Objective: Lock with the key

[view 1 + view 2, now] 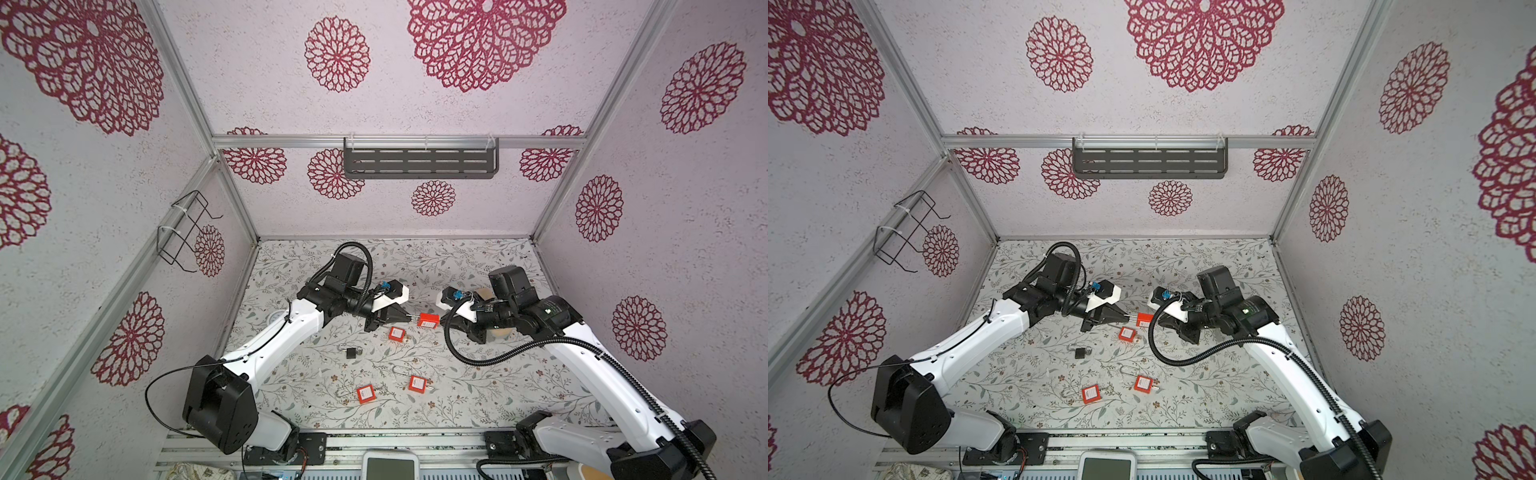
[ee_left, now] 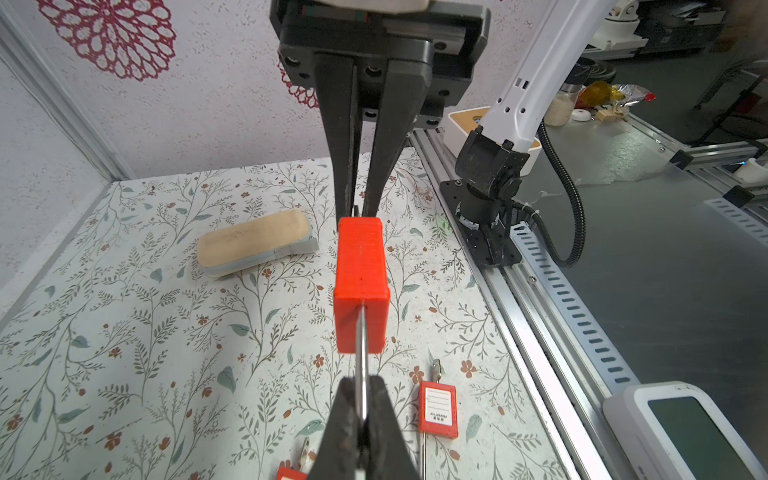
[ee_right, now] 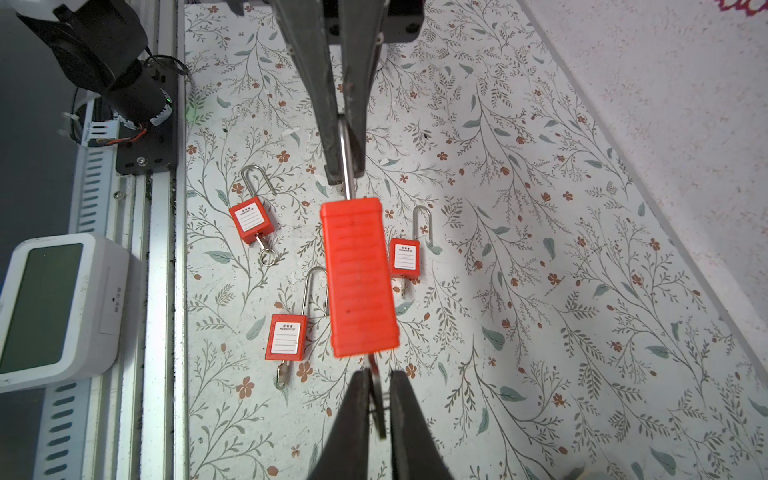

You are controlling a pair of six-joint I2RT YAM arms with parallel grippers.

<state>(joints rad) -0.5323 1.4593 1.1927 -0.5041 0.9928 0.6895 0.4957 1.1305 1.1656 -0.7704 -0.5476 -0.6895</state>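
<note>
You see the left gripper [image 1: 1126, 318] pinched on the shackle [image 1: 1133, 319] of a red padlock [image 1: 1144, 319]. The right gripper [image 1: 1158, 321] meets its other end, partly behind a cable [image 1: 1152, 332]. Three loose red padlocks [image 1: 1127, 333] [image 1: 1143, 383] [image 1: 1091, 393] and a black padlock [image 1: 1080, 352] lie on the floral table [image 1: 1225, 395].

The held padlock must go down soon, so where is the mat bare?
Bare: the mat strip along the back wall, and the patch between the right arm and the nearest red padlock. Crowded: the middle, under the held padlock.
</note>
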